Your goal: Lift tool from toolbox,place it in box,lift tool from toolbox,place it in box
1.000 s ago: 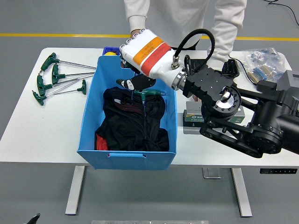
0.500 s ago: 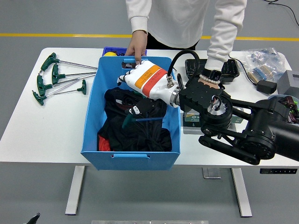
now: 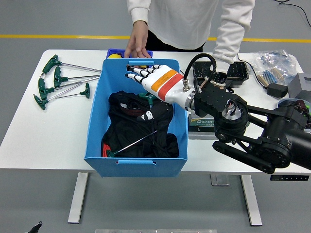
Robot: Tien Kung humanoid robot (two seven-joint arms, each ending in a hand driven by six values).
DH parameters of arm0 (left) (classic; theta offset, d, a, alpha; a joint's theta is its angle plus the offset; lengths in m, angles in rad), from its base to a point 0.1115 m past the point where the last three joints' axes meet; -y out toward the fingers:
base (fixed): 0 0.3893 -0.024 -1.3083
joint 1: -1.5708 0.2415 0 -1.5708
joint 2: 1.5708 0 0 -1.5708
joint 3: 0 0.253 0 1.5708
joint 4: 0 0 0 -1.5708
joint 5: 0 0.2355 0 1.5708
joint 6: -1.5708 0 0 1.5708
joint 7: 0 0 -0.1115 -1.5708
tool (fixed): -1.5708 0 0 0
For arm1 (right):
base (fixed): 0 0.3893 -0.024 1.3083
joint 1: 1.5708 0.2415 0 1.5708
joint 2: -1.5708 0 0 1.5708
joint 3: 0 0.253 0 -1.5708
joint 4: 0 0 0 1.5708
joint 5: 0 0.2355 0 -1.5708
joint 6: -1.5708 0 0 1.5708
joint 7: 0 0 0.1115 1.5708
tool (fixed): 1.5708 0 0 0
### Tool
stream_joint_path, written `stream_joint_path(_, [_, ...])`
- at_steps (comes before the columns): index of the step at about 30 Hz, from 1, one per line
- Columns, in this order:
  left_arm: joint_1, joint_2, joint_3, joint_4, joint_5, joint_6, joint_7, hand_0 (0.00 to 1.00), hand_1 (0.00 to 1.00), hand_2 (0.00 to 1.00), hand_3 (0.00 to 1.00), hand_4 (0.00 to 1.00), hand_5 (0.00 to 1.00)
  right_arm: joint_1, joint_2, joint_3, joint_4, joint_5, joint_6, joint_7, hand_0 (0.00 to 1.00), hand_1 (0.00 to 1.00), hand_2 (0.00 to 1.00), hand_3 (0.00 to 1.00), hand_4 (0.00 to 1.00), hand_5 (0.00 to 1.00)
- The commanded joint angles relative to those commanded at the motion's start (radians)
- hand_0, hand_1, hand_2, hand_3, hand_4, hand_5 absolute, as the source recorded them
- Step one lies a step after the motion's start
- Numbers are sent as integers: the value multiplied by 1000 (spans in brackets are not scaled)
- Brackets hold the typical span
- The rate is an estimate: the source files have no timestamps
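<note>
The open top of the blue plastic bin (image 3: 95,127) is partly covered by the right robot hand (image 3: 154,80), fingers spread, over its far half. Its floor is filled by crumpled black cloth (image 3: 131,121). The bin's far rim is blocked by a person's hand (image 3: 137,48). White tabletop (image 3: 43,131) with T-handle tools on it lies left.

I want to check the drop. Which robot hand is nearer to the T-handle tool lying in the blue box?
Right. The right hand hovers open above the T-handle tool inside the blue box; the left hand is barely in view.
</note>
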Motion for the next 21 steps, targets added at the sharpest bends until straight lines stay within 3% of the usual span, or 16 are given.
stream_joint_path(4, [0, 0, 1, 0, 1, -1, 1, 778, 802, 812, 723, 712, 588, -50, -30, 51, 7, 14, -58, 38, 820, 851, 974, 963, 998, 736])
stream_joint_path(6, [0, 0, 1, 0, 2, -1, 1, 779, 801, 811, 723, 714, 587, -83, -49, 88, 13, 42, -91, 56, 820, 830, 930, 911, 998, 733])
stream_joint_path(12, [4, -2, -4, 0, 8, -1, 1, 780, 802, 811, 724, 713, 587, -193, -114, 226, 39, 220, -168, 101, 821, 820, 892, 880, 998, 748])
stream_joint_path(17, [5, -3, -6, 0, 12, -2, 0, 779, 801, 811, 725, 713, 587, -308, -163, 359, 61, 430, -198, 162, 839, 834, 889, 877, 998, 784])
stream_joint_path(21, [5, -3, -8, 0, 15, -2, -1, 779, 801, 811, 725, 713, 587, -424, -184, 480, 82, 599, -191, 241, 839, 834, 889, 877, 998, 784])
